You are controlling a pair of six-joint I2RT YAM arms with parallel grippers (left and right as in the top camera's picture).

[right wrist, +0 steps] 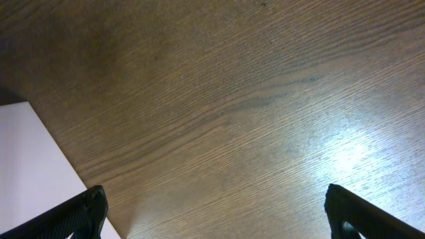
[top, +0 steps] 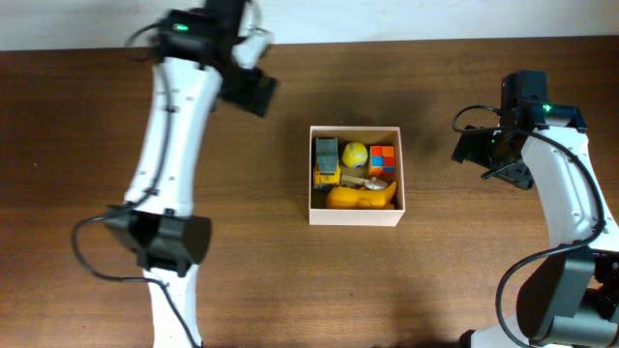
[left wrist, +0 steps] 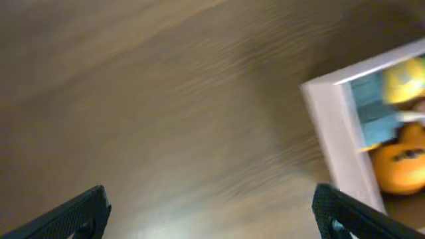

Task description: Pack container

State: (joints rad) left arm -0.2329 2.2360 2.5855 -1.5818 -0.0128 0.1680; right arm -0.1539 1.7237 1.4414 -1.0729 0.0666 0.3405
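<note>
The container (top: pixel 314 174) is a square white-walled box at the table's middle. It holds a grey-and-yellow toy truck (top: pixel 327 160), a yellow ball (top: pixel 355 154), a coloured cube (top: pixel 382 159) and an orange duck-like toy (top: pixel 360 198). My left gripper (top: pixel 253 89) hovers to the box's upper left, open and empty; its wrist view, which is blurred, shows the box's white wall (left wrist: pixel 335 126) at the right. My right gripper (top: pixel 476 147) is to the right of the box, open and empty; its wrist view shows bare wood and a white box wall (right wrist: pixel 26 166) at the lower left.
The brown wooden table (top: pixel 242 280) stretches all round the box. A pale wall strip (top: pixel 387 19) runs along the far edge. The arm bases stand at the front left (top: pixel 160 237) and front right (top: pixel 561 290).
</note>
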